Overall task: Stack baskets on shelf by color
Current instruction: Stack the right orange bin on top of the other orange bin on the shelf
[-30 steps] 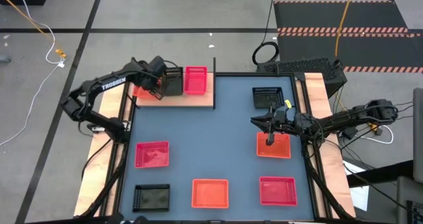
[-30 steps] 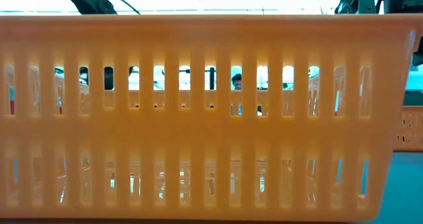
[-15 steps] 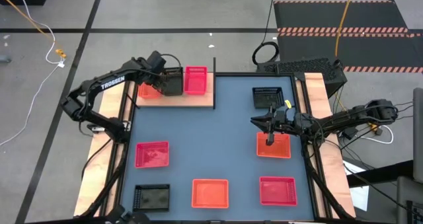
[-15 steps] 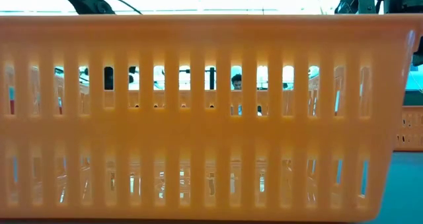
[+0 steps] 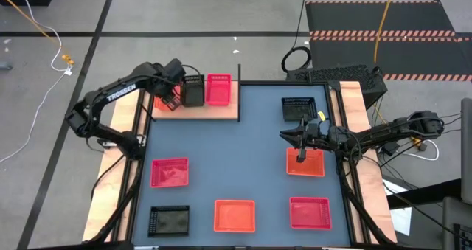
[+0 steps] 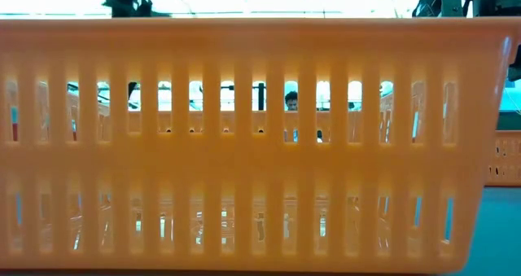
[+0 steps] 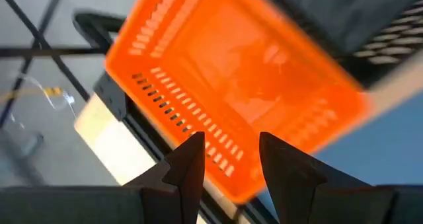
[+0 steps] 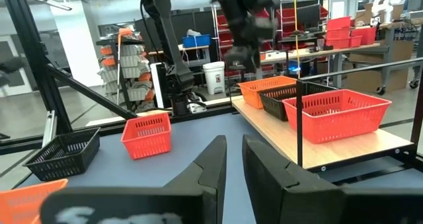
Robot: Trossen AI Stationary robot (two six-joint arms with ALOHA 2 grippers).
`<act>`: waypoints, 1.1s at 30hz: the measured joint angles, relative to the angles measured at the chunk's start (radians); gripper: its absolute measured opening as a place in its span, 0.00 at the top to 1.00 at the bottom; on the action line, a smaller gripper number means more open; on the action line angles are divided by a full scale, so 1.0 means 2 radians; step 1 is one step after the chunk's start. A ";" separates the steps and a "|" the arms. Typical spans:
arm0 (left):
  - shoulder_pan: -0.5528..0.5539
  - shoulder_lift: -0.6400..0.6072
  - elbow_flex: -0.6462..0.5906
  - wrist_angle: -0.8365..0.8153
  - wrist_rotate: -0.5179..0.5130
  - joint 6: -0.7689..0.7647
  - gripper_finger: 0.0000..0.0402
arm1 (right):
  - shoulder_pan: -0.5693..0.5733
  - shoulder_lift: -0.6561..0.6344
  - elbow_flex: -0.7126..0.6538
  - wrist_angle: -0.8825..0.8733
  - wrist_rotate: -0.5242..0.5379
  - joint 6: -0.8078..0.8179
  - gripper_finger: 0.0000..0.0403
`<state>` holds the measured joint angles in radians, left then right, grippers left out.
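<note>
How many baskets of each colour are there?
Orange baskets: 3
Pink-red baskets: 3
Black baskets: 3
Total: 9 baskets, 3 of them on the shelf.

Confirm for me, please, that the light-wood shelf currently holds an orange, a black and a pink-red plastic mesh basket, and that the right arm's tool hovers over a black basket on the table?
Not quite: in the high view the right tool hovers over an orange plastic mesh basket; the black table basket lies apart. The light-wood shelf does hold orange, black and pink-red baskets.
</note>
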<state>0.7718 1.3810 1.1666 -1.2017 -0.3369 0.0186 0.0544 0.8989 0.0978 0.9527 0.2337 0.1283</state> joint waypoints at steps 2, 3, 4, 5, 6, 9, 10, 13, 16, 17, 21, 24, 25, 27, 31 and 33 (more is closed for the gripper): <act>-0.030 -0.015 0.017 -0.012 -0.001 -0.012 0.63 | 0.000 0.000 0.000 0.000 0.000 0.005 0.89; -0.049 -0.024 0.024 -0.015 0.000 -0.019 0.63 | 0.000 0.000 0.000 0.000 0.000 0.008 0.89; -0.070 -0.034 0.028 -0.013 -0.001 -0.028 0.63 | 0.000 0.000 0.000 0.000 0.000 0.009 0.89; -0.092 -0.045 0.029 -0.010 -0.002 -0.037 0.63 | 0.000 0.000 0.000 0.001 0.000 0.010 0.89; -0.115 -0.055 0.027 -0.010 -0.002 -0.047 0.63 | 0.000 0.000 0.000 0.004 -0.001 0.010 0.89; -0.197 -0.078 0.007 -0.002 0.017 -0.085 0.63 | 0.000 0.000 0.000 0.019 -0.002 0.003 0.89; -0.226 -0.085 -0.006 0.007 0.027 -0.092 0.63 | 0.000 0.000 0.000 0.032 -0.012 -0.003 0.89; -0.318 -0.101 -0.054 0.065 0.048 -0.115 0.63 | 0.000 0.000 0.010 0.075 -0.070 -0.025 0.89; -0.392 -0.103 -0.096 0.137 0.057 -0.171 0.63 | 0.000 0.000 0.034 0.090 -0.119 -0.035 0.89; -0.410 -0.103 -0.106 0.164 0.056 -0.196 0.63 | 0.000 0.000 0.046 0.085 -0.119 -0.040 0.89; -0.443 -0.097 -0.118 0.259 0.053 -0.222 0.63 | -0.004 0.000 0.105 0.040 -0.084 -0.074 0.89; -0.436 -0.098 -0.103 0.300 0.050 -0.195 0.63 | -0.013 0.000 0.170 0.000 -0.020 -0.086 0.89; -0.431 -0.098 -0.097 0.307 0.050 -0.186 0.63 | -0.015 0.000 0.191 -0.018 0.001 -0.089 0.89; -0.421 -0.098 -0.087 0.307 0.050 -0.172 0.63 | -0.018 0.000 0.228 -0.050 0.026 -0.101 0.89; -0.403 -0.098 -0.090 0.382 0.006 -0.141 0.63 | -0.020 0.000 0.255 -0.087 0.038 -0.112 0.89; -0.399 -0.086 -0.110 0.471 -0.013 -0.126 0.63 | -0.015 0.000 0.247 -0.101 0.034 -0.105 0.89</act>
<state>-0.0272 1.2080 0.9473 -0.2589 -0.3637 -0.2341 0.0248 0.8982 0.5920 0.7499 0.3025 -0.0820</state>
